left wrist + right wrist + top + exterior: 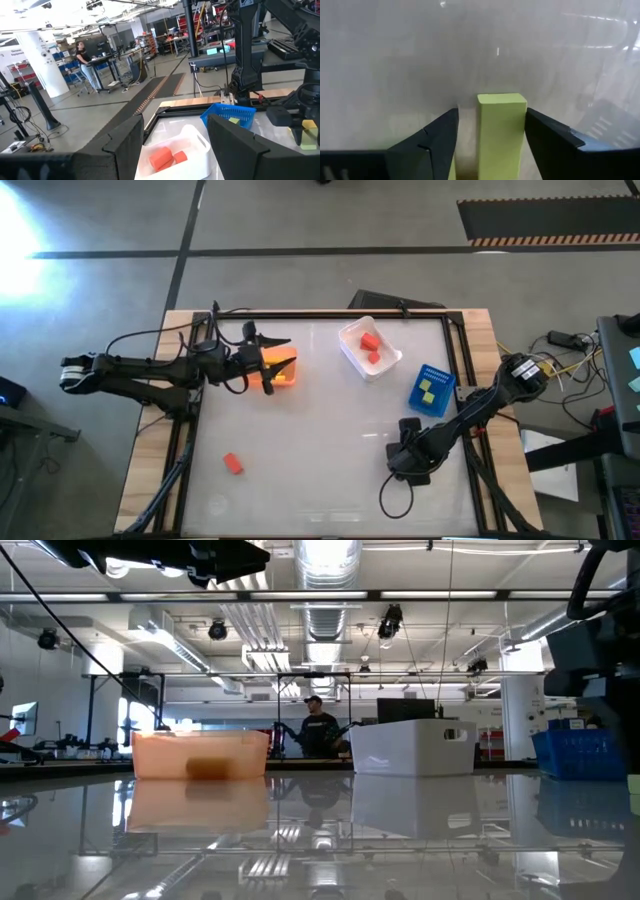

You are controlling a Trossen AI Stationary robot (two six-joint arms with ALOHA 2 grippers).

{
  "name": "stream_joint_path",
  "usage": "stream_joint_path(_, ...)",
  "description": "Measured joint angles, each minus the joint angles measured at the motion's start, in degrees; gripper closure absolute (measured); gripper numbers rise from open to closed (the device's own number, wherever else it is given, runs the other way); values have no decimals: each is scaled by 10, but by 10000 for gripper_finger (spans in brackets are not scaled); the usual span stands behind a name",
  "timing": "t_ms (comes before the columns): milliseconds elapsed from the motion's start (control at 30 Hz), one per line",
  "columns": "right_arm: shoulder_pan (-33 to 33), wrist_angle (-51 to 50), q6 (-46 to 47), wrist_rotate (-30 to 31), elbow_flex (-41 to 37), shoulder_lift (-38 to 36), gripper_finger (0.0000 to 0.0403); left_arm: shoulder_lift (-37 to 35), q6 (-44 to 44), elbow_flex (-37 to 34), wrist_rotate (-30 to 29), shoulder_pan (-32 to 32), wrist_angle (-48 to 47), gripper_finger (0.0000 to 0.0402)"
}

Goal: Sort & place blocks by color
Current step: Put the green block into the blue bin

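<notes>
Reaching low over the table (320, 470), right gripper (491, 135) astride light-green block (501, 132).

On the white surface (320, 450) stand three bins: an orange bin (283, 370) near the left side, a white bin (352, 340) at the middle back, and a blue bin (418, 394) at the right. Behind the surface, far in the room, a person (318, 728) stands near some desks.
</notes>
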Motion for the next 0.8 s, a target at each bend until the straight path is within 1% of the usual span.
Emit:
stream_joint_path(100, 0, 3, 1, 0, 0, 0, 224, 0, 0, 0, 0, 0, 0, 199)
stream_joint_path(267, -2, 15, 0, 14, 1, 0, 288, 0, 0, 0, 0, 0, 0, 199)
stream_joint_path(433, -14, 17, 0, 15, 6, 0, 289, 0, -4, 0, 0, 0, 0, 199)
stream_joint_path(533, -28, 14, -8, 24, 23, -1, 289, 0, -14, 0, 0, 0, 0, 199)
stream_joint_path(633, -50, 0, -24, 43, 55, -1, 289, 0, -14, 0, 0, 0, -1, 199)
stream_joint_path(800, -101, -51, -62, 75, 129, -2, 289, 0, -14, 0, 0, 0, -4, 199)
